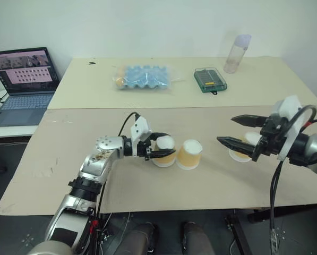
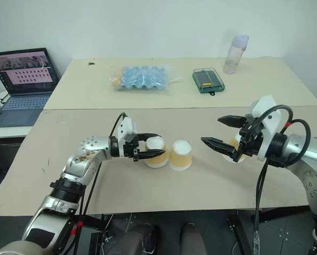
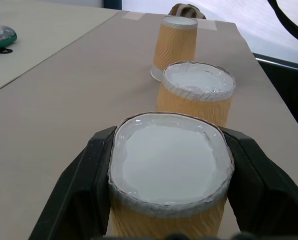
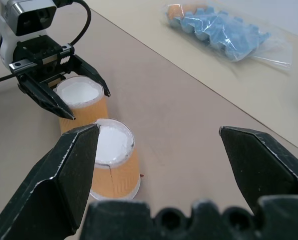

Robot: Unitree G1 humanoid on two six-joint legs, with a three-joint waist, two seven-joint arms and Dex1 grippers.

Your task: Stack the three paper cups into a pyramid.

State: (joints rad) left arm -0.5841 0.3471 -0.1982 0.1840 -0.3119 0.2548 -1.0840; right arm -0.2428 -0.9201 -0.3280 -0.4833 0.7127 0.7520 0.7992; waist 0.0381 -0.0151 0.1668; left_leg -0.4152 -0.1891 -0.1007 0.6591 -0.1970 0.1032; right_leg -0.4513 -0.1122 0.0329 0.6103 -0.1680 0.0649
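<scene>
Three yellow-orange paper cups stand upside down on the brown table (image 1: 147,191), white bases up. My left gripper (image 1: 171,144) is shut on the left cup (image 1: 164,150), its black fingers (image 3: 89,170) squeezing the base to an oval. The middle cup (image 1: 190,154) stands right beside it, nearly touching. The third cup (image 1: 244,150) sits to the right, partly hidden behind my right gripper (image 1: 227,130). That gripper hovers above the table, open wide and pointing left toward the other cups, with nothing between its fingers (image 4: 64,170).
On the far pale table are a blue egg tray in a plastic bag (image 1: 143,77), a green case (image 1: 210,79) and a clear bottle with a lilac cap (image 1: 237,53). A laptop (image 1: 24,85) stands at the far left on a side table.
</scene>
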